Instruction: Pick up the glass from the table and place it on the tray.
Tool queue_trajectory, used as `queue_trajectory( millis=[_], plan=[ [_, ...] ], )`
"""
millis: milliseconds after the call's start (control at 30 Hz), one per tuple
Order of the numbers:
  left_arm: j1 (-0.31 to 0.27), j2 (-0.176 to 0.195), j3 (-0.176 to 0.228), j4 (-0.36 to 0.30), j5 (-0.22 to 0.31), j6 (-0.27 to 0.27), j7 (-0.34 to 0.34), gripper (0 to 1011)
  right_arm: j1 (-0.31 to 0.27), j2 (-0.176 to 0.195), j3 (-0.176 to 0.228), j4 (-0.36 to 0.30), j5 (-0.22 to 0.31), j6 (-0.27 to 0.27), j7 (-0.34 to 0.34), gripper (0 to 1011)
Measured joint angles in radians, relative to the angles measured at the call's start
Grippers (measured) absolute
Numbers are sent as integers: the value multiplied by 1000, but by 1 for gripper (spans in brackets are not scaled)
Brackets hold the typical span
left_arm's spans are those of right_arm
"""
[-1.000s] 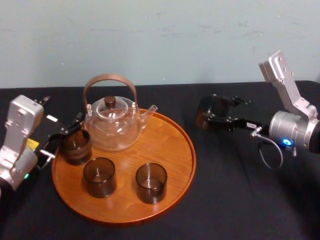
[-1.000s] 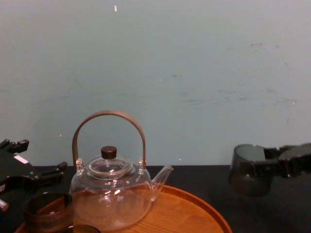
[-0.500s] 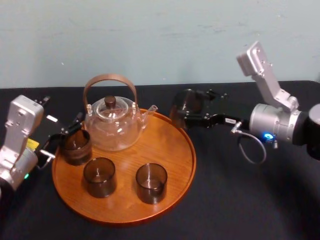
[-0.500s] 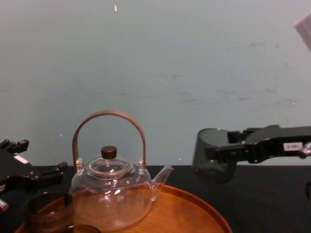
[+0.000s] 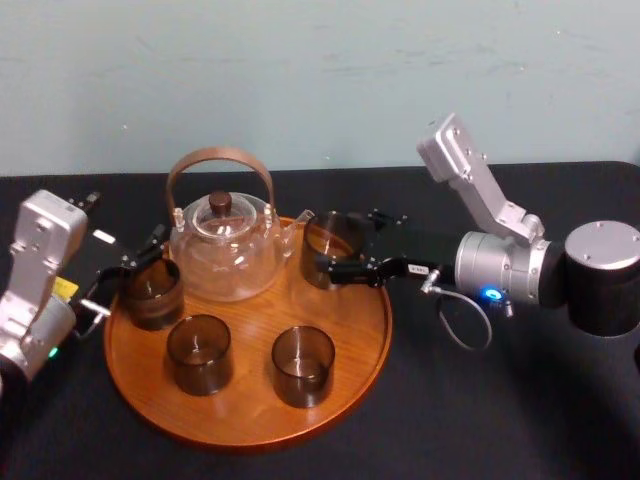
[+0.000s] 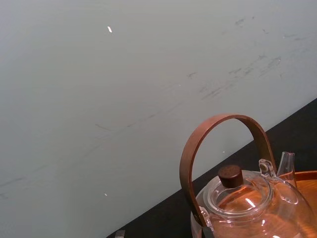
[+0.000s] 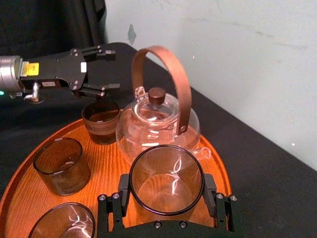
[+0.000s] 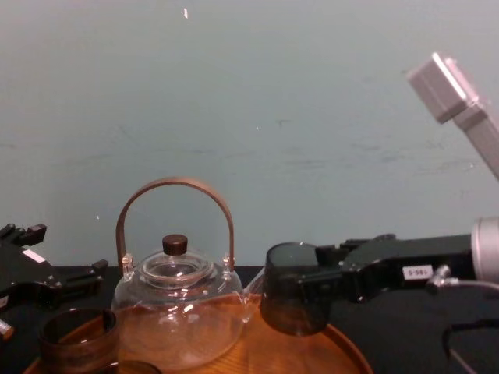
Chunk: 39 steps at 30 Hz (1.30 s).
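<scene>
1. The table (image 5: pixel 500 400) is covered in black and spreads across the whole scene, with a pale wall behind its far edge.
2. The tray (image 5: pixel 240 405) is a round orange-brown wooden one with a low rim. It lies on the left half of the table and carries the teapot and the tumblers.
3. The right gripper (image 5: pixel 340 252) reaches in from the right, over the tray's far right part. Its two black fingers are clamped on opposite sides of the glass, which fills the gap between them.
4. The left gripper (image 7: pixel 110 69) sits at the tray's left edge, pointing toward the teapot. Its fingers are spread wide with nothing between them, and it is just beside the left tumbler without gripping it.
5. The teapot (image 5: pixel 222 250) is clear glass with an arched wooden handle and a dark knob on its lid. It stands upright on the far part of the tray, its spout pointing right toward the held glass.
6. The glass (image 5: pixel 328 240) is smoky, upright and mouth-up. It is over the tray's far right area, just right of the teapot's spout. Its base is clear of the wood.
7. The left tumbler (image 5: pixel 152 292), near-left tumbler (image 5: pixel 198 353) and near-middle tumbler (image 5: pixel 302 365) stand upright on the tray, apart from one another.
</scene>
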State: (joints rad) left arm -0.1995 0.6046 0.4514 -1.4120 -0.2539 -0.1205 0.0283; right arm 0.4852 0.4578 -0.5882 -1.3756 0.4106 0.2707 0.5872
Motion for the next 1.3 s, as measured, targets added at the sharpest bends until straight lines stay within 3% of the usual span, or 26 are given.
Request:
queue_trajectory(
  millis=[533,1300],
  plan=[
    [0,0,0,0,0,0,0,1002,14,-35,-38,94,-15,-10,5,898],
    [0,0,0,0,0,0,0,1001,11,-48,-46,141,-27,-6,12,898]
  ],
)
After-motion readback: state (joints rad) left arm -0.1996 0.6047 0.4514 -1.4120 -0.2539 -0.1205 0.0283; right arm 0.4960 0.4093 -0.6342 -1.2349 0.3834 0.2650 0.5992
